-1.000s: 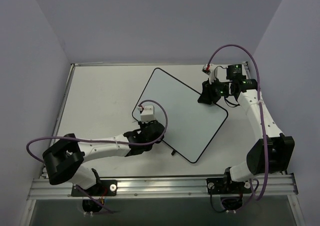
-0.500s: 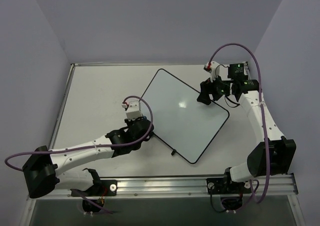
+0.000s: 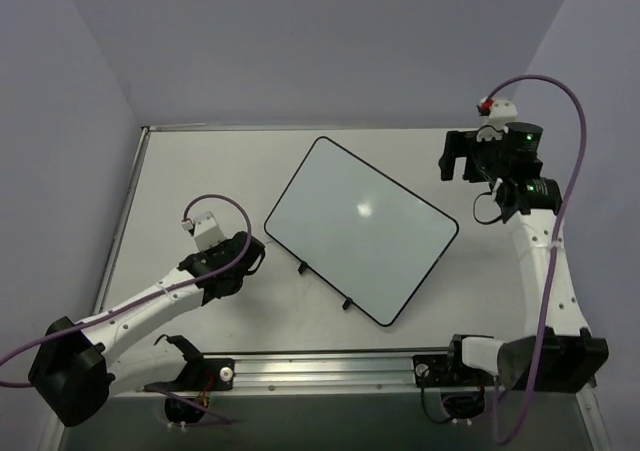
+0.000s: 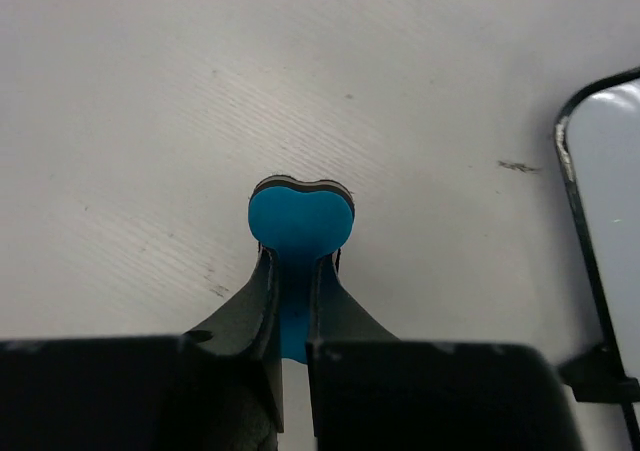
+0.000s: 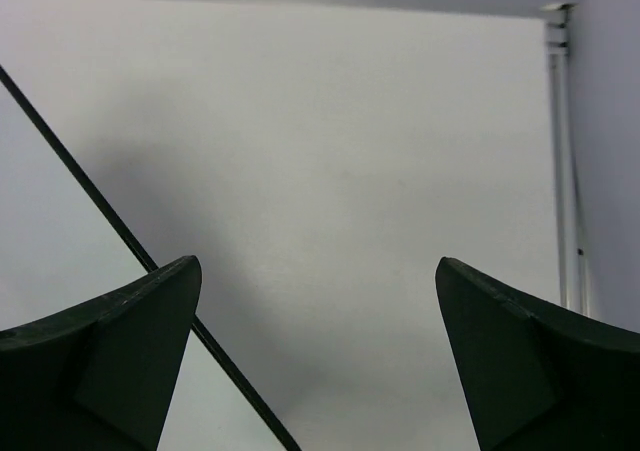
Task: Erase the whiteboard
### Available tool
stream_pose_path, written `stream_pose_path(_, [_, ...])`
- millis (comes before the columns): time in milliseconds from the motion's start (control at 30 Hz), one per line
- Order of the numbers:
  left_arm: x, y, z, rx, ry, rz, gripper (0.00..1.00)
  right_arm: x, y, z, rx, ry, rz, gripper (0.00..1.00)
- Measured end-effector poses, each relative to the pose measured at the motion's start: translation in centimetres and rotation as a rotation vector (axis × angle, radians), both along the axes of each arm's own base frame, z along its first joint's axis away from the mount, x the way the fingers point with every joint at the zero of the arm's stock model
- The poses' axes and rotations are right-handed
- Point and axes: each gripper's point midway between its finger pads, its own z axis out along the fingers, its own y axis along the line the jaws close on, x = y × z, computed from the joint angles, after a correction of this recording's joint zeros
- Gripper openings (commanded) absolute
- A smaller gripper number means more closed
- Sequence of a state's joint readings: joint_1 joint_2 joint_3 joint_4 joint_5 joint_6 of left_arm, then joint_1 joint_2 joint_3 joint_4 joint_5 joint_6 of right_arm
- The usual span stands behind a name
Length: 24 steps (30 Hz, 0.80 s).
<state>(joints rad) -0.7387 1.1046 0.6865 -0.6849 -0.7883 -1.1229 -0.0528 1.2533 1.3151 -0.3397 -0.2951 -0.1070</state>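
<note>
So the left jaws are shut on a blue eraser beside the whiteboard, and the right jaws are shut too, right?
Not quite. The right jaws stand wide open and empty, as the right wrist view shows. The left jaws are shut on the blue eraser beside the whiteboard.

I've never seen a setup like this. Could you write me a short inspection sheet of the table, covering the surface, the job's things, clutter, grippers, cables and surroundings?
Surface: pale grey table, with a few small dark scuffs showing in the left wrist view.
Job's things: whiteboard lies flat and turned diagonally at mid-table. No marks seen on it, only a spot of glare. The blue eraser is off the board.
Clutter: nothing seen.
Grippers: left gripper is shut on the blue eraser, over bare table left of the whiteboard. Right gripper is open and holds nothing, near the board's far right edge.
Cables: purple cables loop from each arm, none across the board.
Surroundings: plain lilac walls; metal rail at the near edge.
</note>
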Motion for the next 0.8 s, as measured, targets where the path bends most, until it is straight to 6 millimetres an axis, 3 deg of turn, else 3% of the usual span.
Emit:
stream_pose_path(67, [-0.2,1.2,-1.3,0.002,0.053,0.042,0.02,-1.5,-1.2,3.3,0.023,-0.097,-0.107,1.0])
stream_pose_path(200, [-0.7,2.9,-4.2,0.017,0.18,0.11,0.02,-5.3,-1.7,9.1,0.105,-0.264,-0.21,1.0])
stream_pose_path(333, [-1.3,2.7,-6.0,0.032,0.267,0.102,0.23,-8.3,-1.8,11.5,0.152,-0.318,-0.255,1.0])
stream_pose_path(367, [-1.3,2.6,-6.1,0.03,0.276,0.097,0.49,-8.9,-1.9,11.4,0.155,-0.314,-0.266,1.0])
stream_pose_path(467, [-1.1,2.2,-6.0,0.019,0.279,0.083,0.98,-10.2,-2.1,10.2,0.153,-0.264,-0.294,1.0])
stream_pose_path(500, [-1.0,2.1,-5.7,0.015,0.276,0.079,0.94,-10.6,-2.2,9.8,0.149,-0.248,-0.301,1.0])
stream_pose_path(600, [-0.5,1.6,-4.2,-0.001,0.251,0.072,0.94,-11.5,-2.4,8.1,0.137,-0.203,-0.318,1.0])
stream_pose_path(700, [0.3,0.5,-0.4,-0.025,0.184,0.035,0.94,-12.4,-3.0,6.0,0.105,-0.16,-0.346,1.0])
stream_pose_path(800, [0.7,-0.5,5.2,-0.056,0.081,-0.025,0.94,-13.5,-4.1,4.5,0.05,-0.143,-0.397,1.0])
